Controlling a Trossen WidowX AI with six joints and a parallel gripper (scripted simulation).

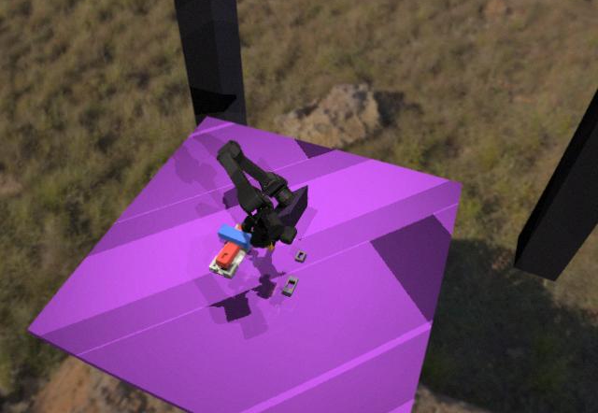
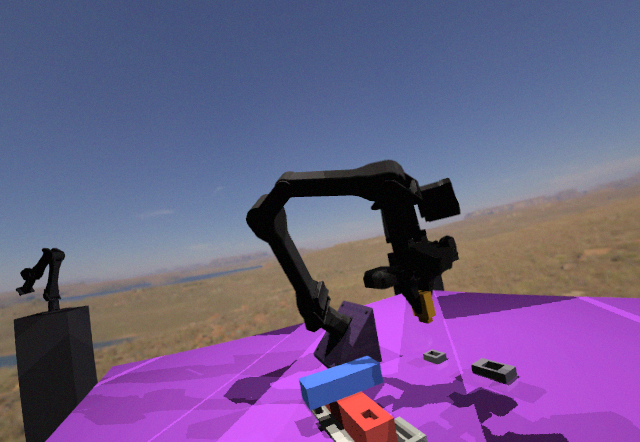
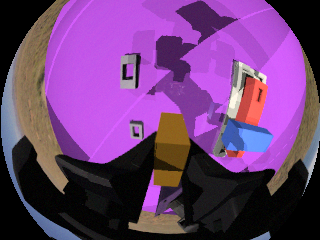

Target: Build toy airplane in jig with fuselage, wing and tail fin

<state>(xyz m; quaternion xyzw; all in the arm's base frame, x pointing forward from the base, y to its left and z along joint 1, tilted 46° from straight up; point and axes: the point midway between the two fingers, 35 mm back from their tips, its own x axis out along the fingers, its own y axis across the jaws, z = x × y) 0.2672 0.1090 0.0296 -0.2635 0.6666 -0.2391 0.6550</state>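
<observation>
The red fuselage (image 1: 232, 252) (image 2: 356, 408) (image 3: 252, 106) lies lengthwise in the pale cradle (image 1: 230, 274) (image 2: 412, 431) (image 3: 235, 94) and looks flat. An empty square socket shows in its top near one end. The blue wing (image 1: 234, 235) (image 2: 341, 381) (image 3: 250, 136) lies across the fuselage's top; its tab and the wing socket are hidden. My gripper (image 1: 269, 244) (image 2: 423, 300) (image 3: 170, 136) is shut on the yellow tail fin, which hangs below the fingertips, well above the table and to one side of the cradle. The fin's tab cannot be made out.
A small grey hollow holder (image 1: 300, 260) (image 2: 435, 359) (image 3: 133, 131) and a larger grey holder (image 1: 288, 292) (image 2: 485, 373) (image 3: 129, 85) stand on the purple table, apart from the cradle. The arm's dark wedge base (image 2: 356, 331) stands behind the cradle in the exterior view.
</observation>
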